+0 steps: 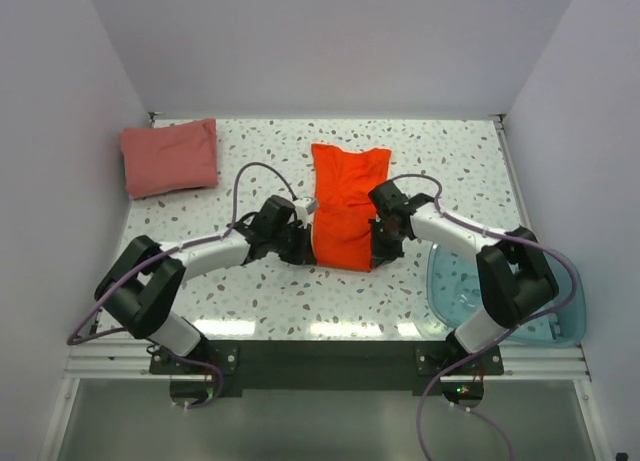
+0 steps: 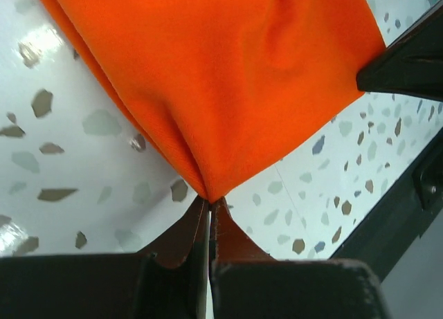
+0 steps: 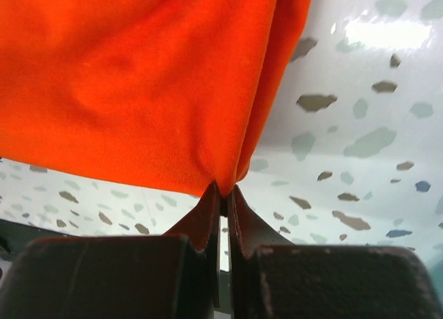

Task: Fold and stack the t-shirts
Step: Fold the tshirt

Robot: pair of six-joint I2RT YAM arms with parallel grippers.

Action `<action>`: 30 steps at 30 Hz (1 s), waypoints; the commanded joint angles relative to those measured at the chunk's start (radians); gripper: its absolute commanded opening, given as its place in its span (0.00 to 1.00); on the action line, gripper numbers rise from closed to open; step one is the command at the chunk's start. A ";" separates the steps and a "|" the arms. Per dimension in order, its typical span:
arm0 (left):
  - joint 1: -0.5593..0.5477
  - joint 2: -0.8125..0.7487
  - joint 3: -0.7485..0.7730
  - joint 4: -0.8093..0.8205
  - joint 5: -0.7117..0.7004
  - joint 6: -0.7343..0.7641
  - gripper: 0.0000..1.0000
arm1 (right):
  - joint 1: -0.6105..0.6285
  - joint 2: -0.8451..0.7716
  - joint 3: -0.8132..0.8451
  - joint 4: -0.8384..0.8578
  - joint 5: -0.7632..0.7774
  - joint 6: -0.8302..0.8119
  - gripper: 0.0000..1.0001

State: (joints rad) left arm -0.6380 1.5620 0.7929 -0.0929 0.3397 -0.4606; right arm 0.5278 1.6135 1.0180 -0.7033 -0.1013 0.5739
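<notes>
1. We had the left gripper (image 2: 210, 203) and right gripper (image 3: 221, 191) each pinched tight on a near corner of the orange-red shirt (image 1: 345, 206).
2. That shirt lay mid-table (image 1: 450, 161) as a narrow strip. The pink-red shirt (image 1: 170, 158) sat folded at far left.
3. We judged the cloth light, limp and prone to sag, so corner grips suited it.
4. Room was open toward the far edge, but the blue tub (image 1: 452, 293) crowded the right arm.

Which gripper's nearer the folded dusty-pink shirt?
Left. The left gripper pinches the bright orange shirt on the side toward the folded dusty-pink shirt; the right gripper pinches its opposite side.
</notes>
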 commanded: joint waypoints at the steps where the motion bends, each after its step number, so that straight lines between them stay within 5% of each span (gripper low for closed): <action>1: -0.022 -0.086 -0.056 -0.001 0.024 -0.012 0.00 | 0.043 -0.072 -0.022 -0.088 -0.012 0.018 0.00; 17: -0.091 -0.364 -0.159 -0.139 0.024 -0.085 0.00 | 0.167 -0.293 -0.062 -0.217 -0.035 0.147 0.00; 30: -0.103 -0.404 0.005 -0.248 -0.005 -0.067 0.00 | 0.189 -0.354 0.082 -0.340 0.037 0.175 0.00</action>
State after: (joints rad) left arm -0.7418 1.1610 0.7101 -0.3218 0.3531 -0.5381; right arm 0.7151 1.2736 1.0290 -0.9707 -0.1097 0.7383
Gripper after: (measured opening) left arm 0.027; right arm 0.027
